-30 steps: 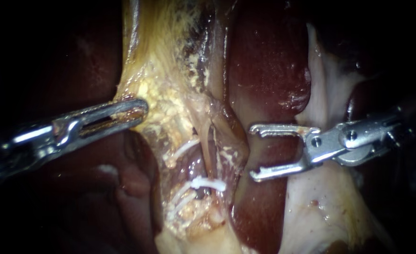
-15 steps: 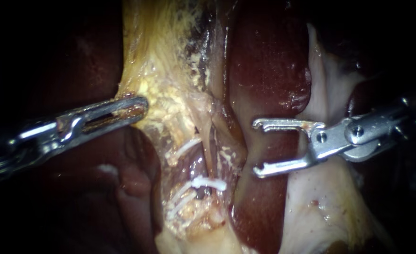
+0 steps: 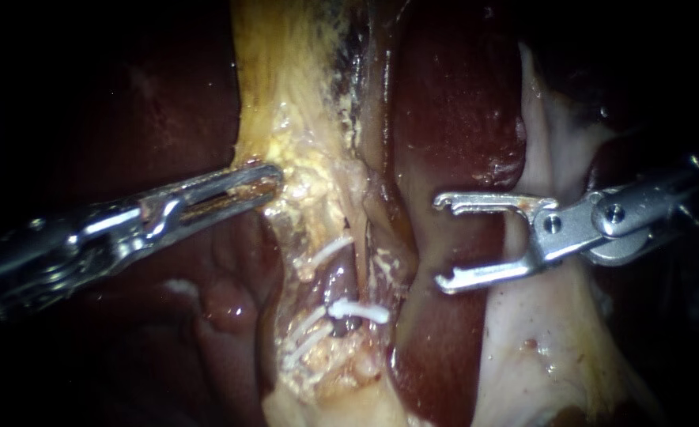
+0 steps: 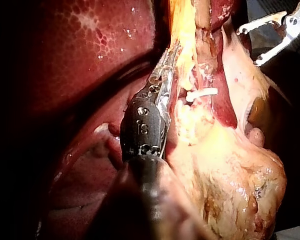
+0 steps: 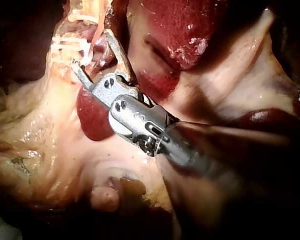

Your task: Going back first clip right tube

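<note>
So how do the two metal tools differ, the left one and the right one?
The left instrument has its pincer closed on yellowish tissue; the right instrument has its pincer wide open, gripping nothing. The left pincer is long, straight and slotted; the right is a fork with hooked tips. Both are shiny metal on thin shafts.

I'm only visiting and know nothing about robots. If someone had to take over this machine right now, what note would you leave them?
Left instrument: shut on the edge of the yellowish tissue.
Right instrument: open and empty, over the liver, clear of the clipped spot.
White clip: sits across a tube, between the two instruments.
Done: a clip is on the tube.
Left, probably: draw the right instrument away from the tissue, with the left hold steady.
</note>
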Controlling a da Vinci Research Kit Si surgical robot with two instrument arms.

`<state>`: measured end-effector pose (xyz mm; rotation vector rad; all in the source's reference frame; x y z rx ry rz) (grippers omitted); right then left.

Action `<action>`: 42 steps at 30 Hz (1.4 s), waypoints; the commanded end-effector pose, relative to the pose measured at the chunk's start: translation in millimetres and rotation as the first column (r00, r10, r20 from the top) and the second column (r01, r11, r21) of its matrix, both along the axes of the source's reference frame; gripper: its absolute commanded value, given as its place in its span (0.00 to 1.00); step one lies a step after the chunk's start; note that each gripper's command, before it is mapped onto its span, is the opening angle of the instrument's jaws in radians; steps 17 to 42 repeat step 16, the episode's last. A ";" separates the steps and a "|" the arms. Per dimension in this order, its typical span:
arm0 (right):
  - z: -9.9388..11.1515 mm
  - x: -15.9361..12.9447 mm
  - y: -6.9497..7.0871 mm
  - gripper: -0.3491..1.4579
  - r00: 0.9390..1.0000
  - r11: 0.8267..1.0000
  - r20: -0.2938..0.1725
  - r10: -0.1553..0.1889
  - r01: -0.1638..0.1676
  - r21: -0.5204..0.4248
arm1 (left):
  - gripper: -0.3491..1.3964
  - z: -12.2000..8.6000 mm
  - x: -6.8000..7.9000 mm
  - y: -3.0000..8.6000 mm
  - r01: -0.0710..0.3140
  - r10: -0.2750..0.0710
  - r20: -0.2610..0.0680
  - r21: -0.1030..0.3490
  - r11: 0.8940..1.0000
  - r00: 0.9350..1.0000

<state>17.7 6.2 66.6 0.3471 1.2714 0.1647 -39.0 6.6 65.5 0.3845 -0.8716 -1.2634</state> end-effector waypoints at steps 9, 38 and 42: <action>-0.2 -0.4 0.2 0.52 1.000 1.000 -0.003 0.001 -0.001 0.002 | 0.00 0.5 -0.6 0.2 -0.005 0.005 0.000 0.003 1.000 1.000; -0.3 -0.4 0.2 0.52 1.000 1.000 -0.008 0.004 -0.004 0.003 | 0.00 0.6 -0.5 0.3 -0.008 0.008 -0.001 0.005 1.000 1.000; -0.3 -0.4 0.2 0.52 1.000 1.000 -0.008 0.004 -0.004 0.003 | 0.00 0.6 -0.5 0.3 -0.008 0.008 -0.001 0.005 1.000 1.000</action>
